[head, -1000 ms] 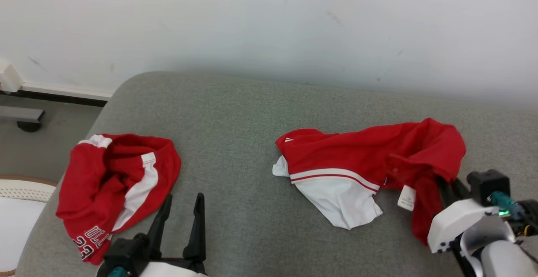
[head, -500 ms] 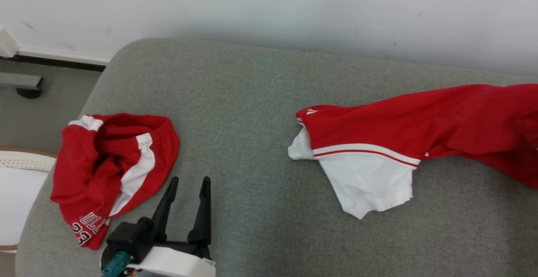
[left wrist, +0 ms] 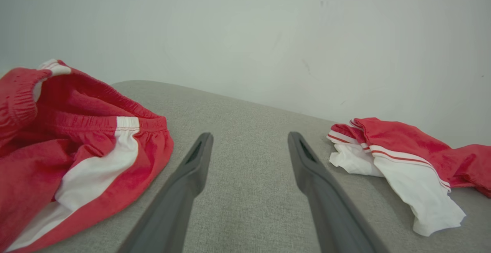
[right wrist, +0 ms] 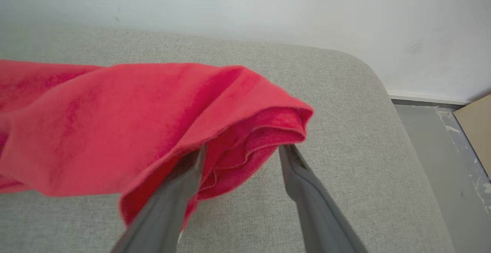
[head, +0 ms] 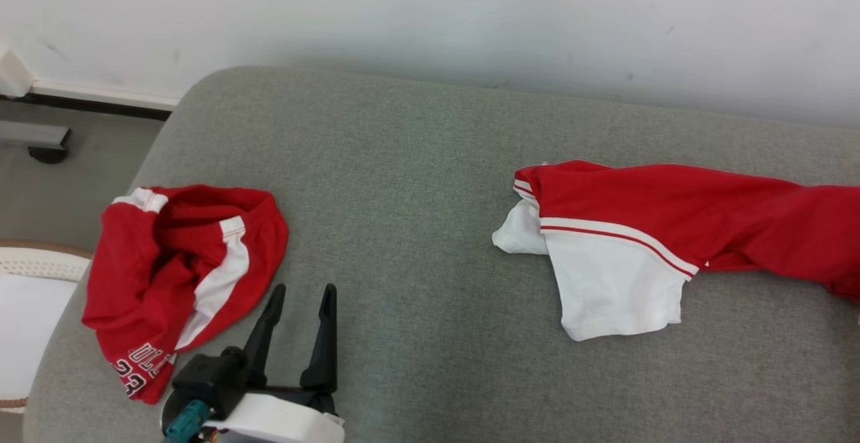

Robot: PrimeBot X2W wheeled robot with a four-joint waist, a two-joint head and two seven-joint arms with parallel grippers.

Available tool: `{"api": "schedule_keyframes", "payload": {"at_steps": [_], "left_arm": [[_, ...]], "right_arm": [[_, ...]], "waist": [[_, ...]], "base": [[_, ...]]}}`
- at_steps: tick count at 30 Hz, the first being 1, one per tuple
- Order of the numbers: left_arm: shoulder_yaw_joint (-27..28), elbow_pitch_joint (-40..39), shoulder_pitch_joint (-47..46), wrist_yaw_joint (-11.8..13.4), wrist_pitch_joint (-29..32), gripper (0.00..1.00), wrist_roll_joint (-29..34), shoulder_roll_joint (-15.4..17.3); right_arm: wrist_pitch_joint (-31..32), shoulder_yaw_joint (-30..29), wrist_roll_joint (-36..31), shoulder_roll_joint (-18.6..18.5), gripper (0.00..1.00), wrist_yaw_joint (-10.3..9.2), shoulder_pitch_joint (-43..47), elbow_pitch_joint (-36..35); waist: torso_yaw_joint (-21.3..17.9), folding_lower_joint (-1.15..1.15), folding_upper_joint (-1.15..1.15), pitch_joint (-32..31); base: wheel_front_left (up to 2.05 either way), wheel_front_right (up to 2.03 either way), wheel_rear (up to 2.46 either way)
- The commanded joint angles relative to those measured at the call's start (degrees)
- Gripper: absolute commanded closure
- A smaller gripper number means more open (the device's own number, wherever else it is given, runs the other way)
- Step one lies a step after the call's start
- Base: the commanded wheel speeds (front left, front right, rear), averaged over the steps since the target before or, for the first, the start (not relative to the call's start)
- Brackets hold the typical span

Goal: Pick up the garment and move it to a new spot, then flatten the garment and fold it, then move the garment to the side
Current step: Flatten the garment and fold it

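— Which colours do you see on the garment [head: 672, 201]?
— You're looking at a red body with a white panel, parted by a thin red-and-white stripe.
— And the shorts [head: 134, 282]?
— Red too, with a white side band and black lettering outlined in white. Your couch [head: 403, 194] is plain grey, the wall [head: 430, 13] off-white, the left gripper [head: 304, 288] black.

Head view looks down on the cushion [head: 416, 181]; wrist views skim it, facing the wall [left wrist: 245, 34].

place: plain indoor room, home-like | evidence: grey fabric couch [head: 416, 160] against white wall [head: 430, 6], baseboard [head: 101, 95], grey floor [head: 80, 174]
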Motion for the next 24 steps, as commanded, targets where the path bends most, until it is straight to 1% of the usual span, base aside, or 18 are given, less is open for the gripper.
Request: {"api": "schedule_keyframes", "payload": {"at_steps": [1,5,8,11,15,18,21,24], "left_arm": [[0.08,0.18,0.23,-0.15,-0.03,0.0,0.23,0.19],[0.28,0.28,0.98,-0.26,-0.03,0.0,0.56,0.19],[0.56,0.16,1.53,-0.21,-0.03,0.0,0.81,0.19],[0.67,-0.1,1.78,-0.18,-0.03,0.0,0.87,0.19],[0.33,-0.64,2.24,-0.14,-0.03,0.0,0.3,0.21],[0.13,-0.86,2.48,-0.1,-0.03,0.0,-0.19,0.19],[0.07,-0.95,2.72,0.02,-0.03,0.0,-0.47,0.2],[-0.06,-1.05,2.77,-0.02,-0.03,0.0,-0.58,0.19]], "right_arm": [[-0.6,0.23,0.23,0.12,0.0,-0.13,0.3,0.0],[-2.92,0.98,-0.77,-0.26,0.0,-0.13,1.85,-3.18],[-5.23,0.99,-0.97,0.56,0.0,-0.13,3.32,-8.27],[-7.27,0.55,-0.96,2.53,0.0,-0.13,5.85,-14.91],[-10.1,0.77,-0.08,7.17,0.0,-0.13,11.22,-24.81],[-12.88,1.8,-0.41,10.78,0.0,-0.13,16.08,-30.27],[-17.11,4.06,0.6,14.76,0.0,-0.13,20.79,-33.61],[-21.35,6.07,1.54,16.93,0.0,-0.13,24.67,-34.44]], "waist": [[-0.84,0.0,0.0,-0.88],[-2.56,0.0,0.0,-2.51],[-3.94,0.0,0.0,-3.53],[-5.11,0.0,0.0,-4.4],[-6.15,0.0,0.0,-5.23],[-6.68,0.0,0.0,-5.78],[-7.21,0.0,0.0,-6.12],[-7.68,0.0,0.0,-6.36]], "base": [[0.0,0.0,0.0],[0.0,0.0,0.0],[0.0,0.0,0.0],[0.0,0.0,0.0],[0.0,0.0,0.0],[0.0,0.0,0.0],[0.0,0.0,0.0],[0.0,0.0,0.0]]}}
